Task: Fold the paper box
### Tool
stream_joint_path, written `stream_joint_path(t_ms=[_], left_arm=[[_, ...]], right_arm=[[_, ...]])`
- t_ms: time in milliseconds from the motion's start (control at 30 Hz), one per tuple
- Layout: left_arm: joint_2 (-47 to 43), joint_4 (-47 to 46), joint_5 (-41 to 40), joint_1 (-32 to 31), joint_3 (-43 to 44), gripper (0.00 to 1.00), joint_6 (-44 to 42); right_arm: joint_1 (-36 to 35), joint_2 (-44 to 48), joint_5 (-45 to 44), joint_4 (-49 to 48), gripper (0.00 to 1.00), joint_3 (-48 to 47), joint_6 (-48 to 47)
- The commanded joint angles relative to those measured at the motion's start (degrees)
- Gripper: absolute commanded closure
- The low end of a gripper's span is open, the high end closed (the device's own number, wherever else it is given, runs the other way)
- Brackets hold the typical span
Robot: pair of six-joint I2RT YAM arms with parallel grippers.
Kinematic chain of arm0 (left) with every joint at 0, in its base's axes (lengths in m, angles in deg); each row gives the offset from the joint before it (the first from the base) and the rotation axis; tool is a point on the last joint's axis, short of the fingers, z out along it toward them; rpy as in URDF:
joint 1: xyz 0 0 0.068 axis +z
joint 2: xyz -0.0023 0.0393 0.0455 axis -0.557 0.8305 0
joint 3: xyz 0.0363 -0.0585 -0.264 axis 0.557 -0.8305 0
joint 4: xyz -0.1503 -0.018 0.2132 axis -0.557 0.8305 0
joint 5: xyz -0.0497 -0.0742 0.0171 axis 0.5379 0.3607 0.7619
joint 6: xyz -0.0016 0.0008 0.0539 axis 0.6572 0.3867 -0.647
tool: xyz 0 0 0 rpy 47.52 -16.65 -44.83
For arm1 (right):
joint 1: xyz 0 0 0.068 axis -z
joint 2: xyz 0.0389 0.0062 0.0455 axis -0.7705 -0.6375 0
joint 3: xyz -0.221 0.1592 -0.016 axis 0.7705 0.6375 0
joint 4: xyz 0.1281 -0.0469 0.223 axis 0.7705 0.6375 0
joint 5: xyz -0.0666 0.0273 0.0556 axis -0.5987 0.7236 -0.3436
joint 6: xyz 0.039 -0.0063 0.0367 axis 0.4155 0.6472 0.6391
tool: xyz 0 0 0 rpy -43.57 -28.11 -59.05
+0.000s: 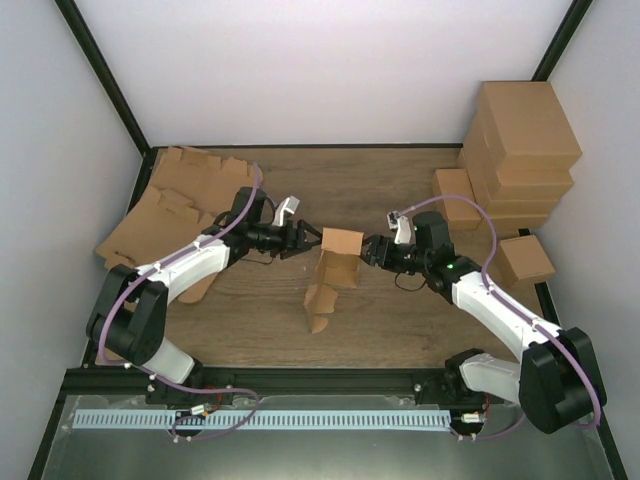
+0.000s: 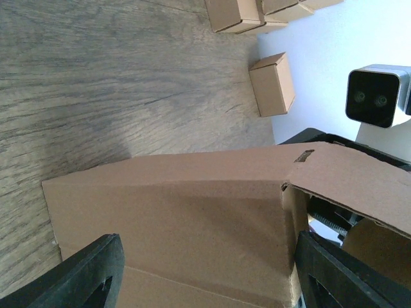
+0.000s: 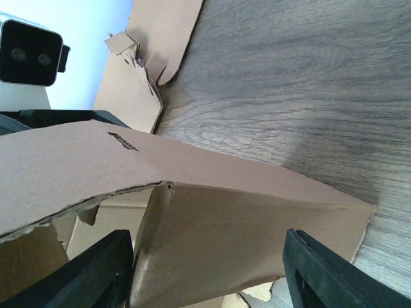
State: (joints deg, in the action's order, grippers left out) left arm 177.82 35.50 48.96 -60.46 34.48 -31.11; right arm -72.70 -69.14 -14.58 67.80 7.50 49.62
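Evidently the paper box (image 1: pixel 333 268) stands half-formed at mid-worktop, w/ left gripper (image 1: pixel 308 239) & right gripper (image 1: pixel 370 249), jaws spread, flanking its top panel from opp. sides, prob. to brace walls for folding.

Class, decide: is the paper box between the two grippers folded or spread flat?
Partly folded: the paper box rises off the table, panels bent along creases, but its flaps hang open. Not a closed box.

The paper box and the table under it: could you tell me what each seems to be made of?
The paper box looks like plain brown matte cardboard: creased panels, a cut slot, rough fibrous edges. The table shows wood grain; solid wood or laminate, I cannot tell.
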Motion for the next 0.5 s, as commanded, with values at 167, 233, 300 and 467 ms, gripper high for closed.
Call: stream_joint_path(t_ms=[167, 233, 300, 467], left_arm=[[-1.8, 3.0, -1.2, 0.3, 2.0, 0.25, -2.6], [-2.5, 3.5, -1.8, 0.2, 2.1, 0.25, -2.9], [-3.2, 3.9, -2.2, 0.3, 2.2, 0.25, -3.1], [-4.5, 7.3, -3.6, 0.2, 3.3, 0.25, -5.0]], right_arm=[[0.3, 1.3, -1.2, 4.8, 0.22, -4.0, -2.9], [0.3, 2.1, -2.9, 7.5, 0.17, -5.3, -4.3], [0.3, 2.5, -4.7, 10.1, 0.11, -6.4, -5.6], [0.3, 3.8, -8.2, 14.3, 0.07, -8.0, -7.6]])
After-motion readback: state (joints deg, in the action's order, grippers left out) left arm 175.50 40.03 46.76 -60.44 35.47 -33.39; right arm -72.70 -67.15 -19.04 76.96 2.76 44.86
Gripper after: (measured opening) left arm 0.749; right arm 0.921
